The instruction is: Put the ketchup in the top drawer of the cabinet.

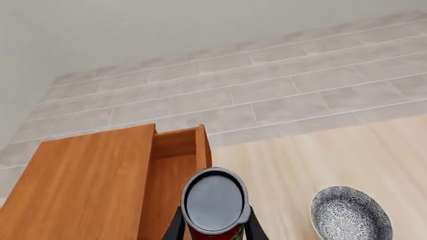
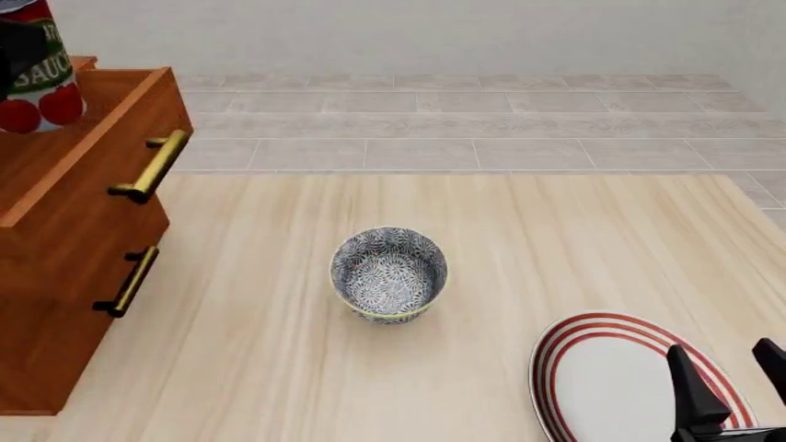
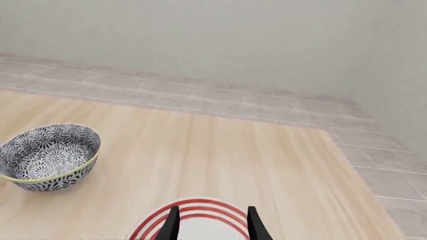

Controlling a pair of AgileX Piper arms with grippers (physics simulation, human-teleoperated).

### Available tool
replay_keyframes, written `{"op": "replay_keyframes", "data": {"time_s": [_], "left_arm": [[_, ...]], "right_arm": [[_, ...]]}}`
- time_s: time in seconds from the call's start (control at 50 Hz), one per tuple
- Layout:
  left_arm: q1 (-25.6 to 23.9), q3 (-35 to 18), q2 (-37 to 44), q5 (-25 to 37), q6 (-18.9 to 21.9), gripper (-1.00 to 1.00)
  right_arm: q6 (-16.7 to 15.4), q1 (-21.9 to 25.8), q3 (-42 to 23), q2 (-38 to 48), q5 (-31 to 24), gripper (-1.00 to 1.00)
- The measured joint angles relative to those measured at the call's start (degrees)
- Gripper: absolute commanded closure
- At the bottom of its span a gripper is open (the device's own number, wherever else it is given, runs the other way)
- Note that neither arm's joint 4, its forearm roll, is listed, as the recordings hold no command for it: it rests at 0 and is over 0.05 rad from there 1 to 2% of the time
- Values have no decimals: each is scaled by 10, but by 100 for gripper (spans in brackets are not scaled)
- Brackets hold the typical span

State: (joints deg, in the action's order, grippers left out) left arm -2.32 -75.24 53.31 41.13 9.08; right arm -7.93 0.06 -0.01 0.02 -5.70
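Note:
The ketchup (image 2: 37,78), a red-labelled can with a dark grey top (image 1: 215,200), is held in my left gripper (image 1: 215,226), which is shut on its sides. It hangs above the open top drawer (image 2: 92,198) of the orange-brown cabinet (image 2: 50,341). In the left wrist view the can sits over the drawer's hollow (image 1: 170,170), close to its side wall. The drawer's brass handle (image 2: 154,166) faces the table. My right gripper (image 2: 734,378) is open and empty, low over the front right of the table; it also shows in the right wrist view (image 3: 212,222).
A blue-white patterned bowl (image 2: 388,273) stands mid-table, right of the cabinet. A white plate with red rings (image 2: 614,368) lies at the front right under my right gripper. The lower drawer (image 2: 74,304) is shut, its handle (image 2: 129,281) sticking out.

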Motion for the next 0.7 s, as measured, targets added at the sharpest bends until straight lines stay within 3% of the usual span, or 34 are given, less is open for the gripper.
{"op": "replay_keyframes", "data": {"time_s": [0.7], "left_arm": [[92,32,38,-41,5,100]], "right_arm": [[0,2,0,0,-8,-100]]}}
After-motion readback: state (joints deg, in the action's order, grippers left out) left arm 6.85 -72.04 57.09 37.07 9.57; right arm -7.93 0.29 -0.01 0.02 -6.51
